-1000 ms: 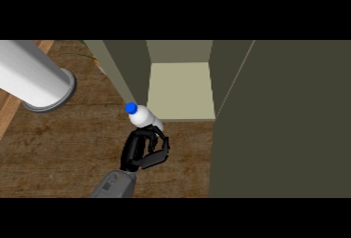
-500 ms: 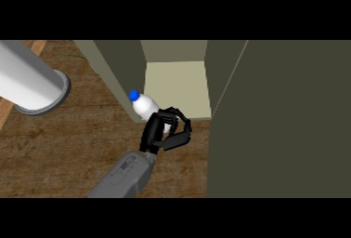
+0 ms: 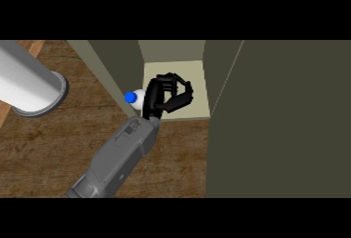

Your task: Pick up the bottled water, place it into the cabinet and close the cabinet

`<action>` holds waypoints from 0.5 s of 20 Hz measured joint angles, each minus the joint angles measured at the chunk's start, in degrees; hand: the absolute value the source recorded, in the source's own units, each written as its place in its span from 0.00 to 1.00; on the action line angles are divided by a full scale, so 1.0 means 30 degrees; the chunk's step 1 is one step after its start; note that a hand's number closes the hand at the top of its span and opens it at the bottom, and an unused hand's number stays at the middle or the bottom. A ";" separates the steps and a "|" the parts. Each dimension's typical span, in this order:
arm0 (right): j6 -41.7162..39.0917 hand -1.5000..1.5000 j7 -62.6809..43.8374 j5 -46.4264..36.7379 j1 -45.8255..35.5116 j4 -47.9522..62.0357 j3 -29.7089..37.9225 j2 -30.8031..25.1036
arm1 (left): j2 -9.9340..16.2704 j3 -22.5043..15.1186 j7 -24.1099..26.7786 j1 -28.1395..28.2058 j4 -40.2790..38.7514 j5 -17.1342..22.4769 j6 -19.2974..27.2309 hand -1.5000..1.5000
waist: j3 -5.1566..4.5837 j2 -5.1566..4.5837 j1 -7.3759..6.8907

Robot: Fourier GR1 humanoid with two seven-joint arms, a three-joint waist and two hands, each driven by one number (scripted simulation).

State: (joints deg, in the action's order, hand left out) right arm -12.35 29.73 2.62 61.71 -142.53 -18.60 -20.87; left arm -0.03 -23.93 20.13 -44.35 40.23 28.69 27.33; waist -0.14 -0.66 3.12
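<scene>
Fingers curled round the bottled water, right hand carrying it over the cabinet floor, blue cap pointing left toward the cabinet's side wall, ready for setting down inside.

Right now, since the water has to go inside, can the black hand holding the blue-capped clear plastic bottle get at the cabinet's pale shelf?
Probably yes. The black hand, curled round the blue-capped bottle, is at the open cabinet's pale shelf, and nothing stands between them.
</scene>
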 measured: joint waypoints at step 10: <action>-0.0700 0.00 0.0455 0.0318 -0.0193 0.0225 0.0740 -0.0039 | 0.0002 0.0629 0.0129 -0.4347 -0.5553 -0.1143 0.4129 0.00 | 0.0054 -0.0159 0.0397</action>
State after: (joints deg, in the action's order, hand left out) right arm -14.45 31.10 3.57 61.14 -141.85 -16.38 -20.99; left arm -0.02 -22.04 20.51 -57.39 23.57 25.26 39.72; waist 0.02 -1.14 4.31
